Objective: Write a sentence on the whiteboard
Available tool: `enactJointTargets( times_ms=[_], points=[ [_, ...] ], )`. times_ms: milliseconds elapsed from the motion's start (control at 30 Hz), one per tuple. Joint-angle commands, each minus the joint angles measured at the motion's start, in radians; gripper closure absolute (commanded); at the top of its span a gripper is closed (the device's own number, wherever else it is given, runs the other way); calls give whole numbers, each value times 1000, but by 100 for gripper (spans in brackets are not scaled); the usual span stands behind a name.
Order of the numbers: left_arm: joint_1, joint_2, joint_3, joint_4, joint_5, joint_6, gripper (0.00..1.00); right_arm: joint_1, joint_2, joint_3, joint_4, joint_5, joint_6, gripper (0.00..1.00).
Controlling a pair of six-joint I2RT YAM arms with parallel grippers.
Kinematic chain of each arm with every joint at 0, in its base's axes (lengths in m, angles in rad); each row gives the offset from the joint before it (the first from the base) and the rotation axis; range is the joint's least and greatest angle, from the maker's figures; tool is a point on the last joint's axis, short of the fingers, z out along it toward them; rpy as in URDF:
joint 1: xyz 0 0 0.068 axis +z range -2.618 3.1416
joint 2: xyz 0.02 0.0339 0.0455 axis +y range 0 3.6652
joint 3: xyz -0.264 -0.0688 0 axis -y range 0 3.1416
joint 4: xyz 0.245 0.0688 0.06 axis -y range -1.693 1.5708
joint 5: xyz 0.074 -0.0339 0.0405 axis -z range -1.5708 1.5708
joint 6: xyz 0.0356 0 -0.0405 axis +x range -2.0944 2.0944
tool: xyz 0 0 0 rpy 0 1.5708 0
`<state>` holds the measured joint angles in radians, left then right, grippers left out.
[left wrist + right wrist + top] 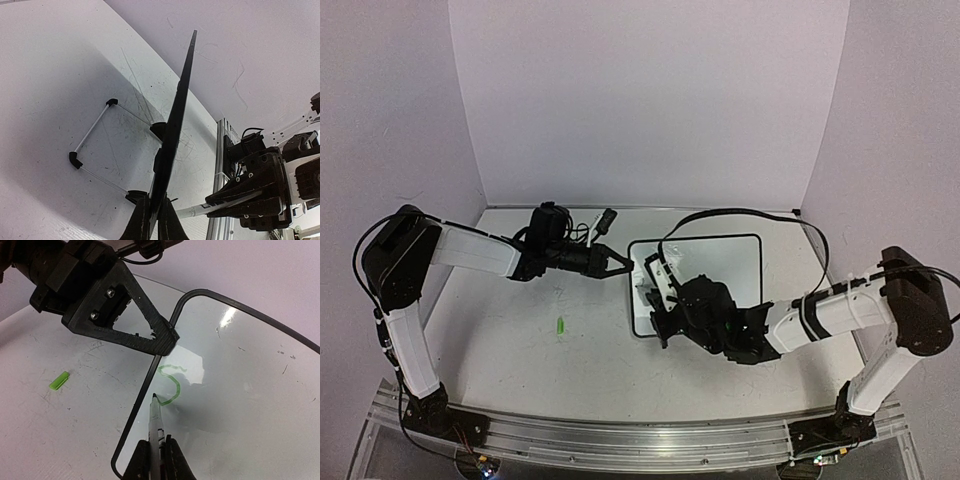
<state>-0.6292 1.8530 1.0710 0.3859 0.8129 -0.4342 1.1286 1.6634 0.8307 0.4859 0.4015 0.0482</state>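
Left fingers (pixel 150 340) pinch the left edge of the whiteboard (pixel 240 390), right of middle on the scratched white counter (pixel 520 350). Right fingers (pixel 137 462) squeeze a pen (pixel 156 420), its tip by the sentence (pixel 177 386), just one green curl. I see pale walls (pixel 650 100).

I count one whiteboard (pixel 730 262), one marker (pixel 156 422), one green letter (pixel 177 389) drawn on it, one small green piece (pixel 561 325) on the bench, and two robot arms, left (pixel 470 252) and right (pixel 825 318).

Small rectangular whiteboard (pixel 250 390): glossy, reflective face; thin black frame.
White table (pixel 65 435): matt, scuffed.
Green-tipped marker (pixel 156 417): smooth plastic barrel.
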Motion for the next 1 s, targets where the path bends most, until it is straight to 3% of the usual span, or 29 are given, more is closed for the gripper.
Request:
enactJointTargets(
  times_ms=[0, 200, 367, 467, 733, 967],
  points=[
    [0, -35, -5, 24, 46, -20, 100, -8, 33, 41, -1, 26, -13, 100],
    [0, -35, -11, 24, 39, -13, 100, -8, -11, 15, 18, 32, -9, 100],
    [0, -39, -21, 24, 26, -5, 99, -9, -233, -179, 144, -30, -40, 100],
    [0, -47, -23, 24, 14, 0, 89, -14, -305, -250, 166, -13, -73, 100],
    [2, -60, -16, 24, -10, -17, 55, -17, -255, -212, 157, -55, -82, 100],
    [2, -13, 84, 21, 41, -63, 49, -16, -204, -162, 146, -81, -90, 100]
  ],
)
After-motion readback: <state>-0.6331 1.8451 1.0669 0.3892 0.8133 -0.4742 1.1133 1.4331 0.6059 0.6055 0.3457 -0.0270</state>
